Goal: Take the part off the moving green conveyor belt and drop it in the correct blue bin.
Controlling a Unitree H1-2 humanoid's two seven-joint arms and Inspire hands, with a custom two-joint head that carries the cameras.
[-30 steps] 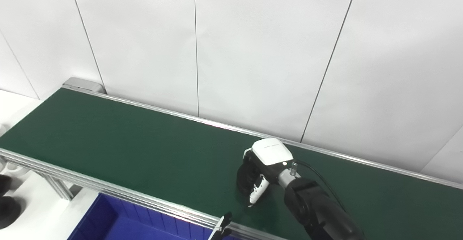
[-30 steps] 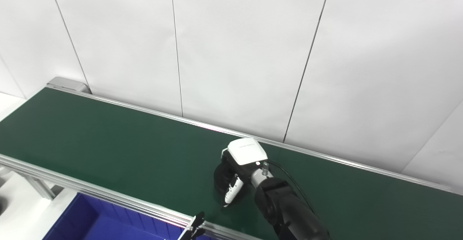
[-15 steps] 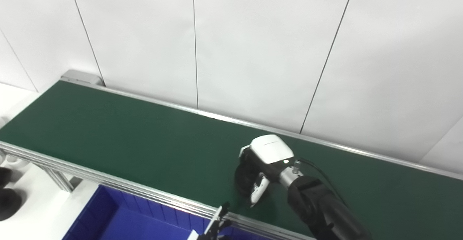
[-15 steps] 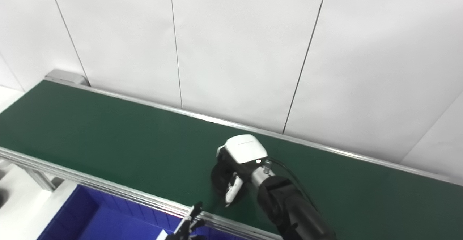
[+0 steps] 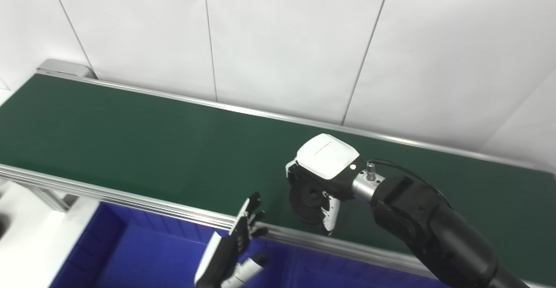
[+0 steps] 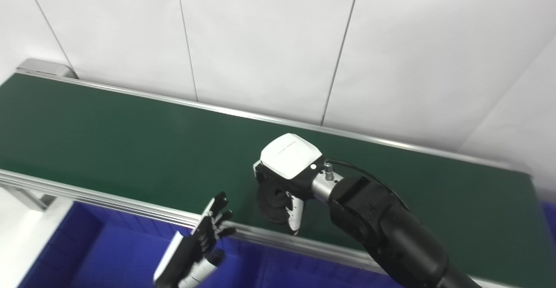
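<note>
Loads of open room on the green conveyor belt (image 5: 130, 140), the whole stretch left of the right hand (image 5: 319, 183) is bare. The far side is boxed in by the white panel wall (image 5: 278, 40) right behind the belt's back rail. Between the belt and the blue bin (image 5: 143, 257) runs the aluminium front rail (image 5: 130, 199), so anything going that way has to clear it. The left hand (image 5: 230, 249), fingers spread, sits over the bin just beside that rail, partly blocking the way in.
</note>
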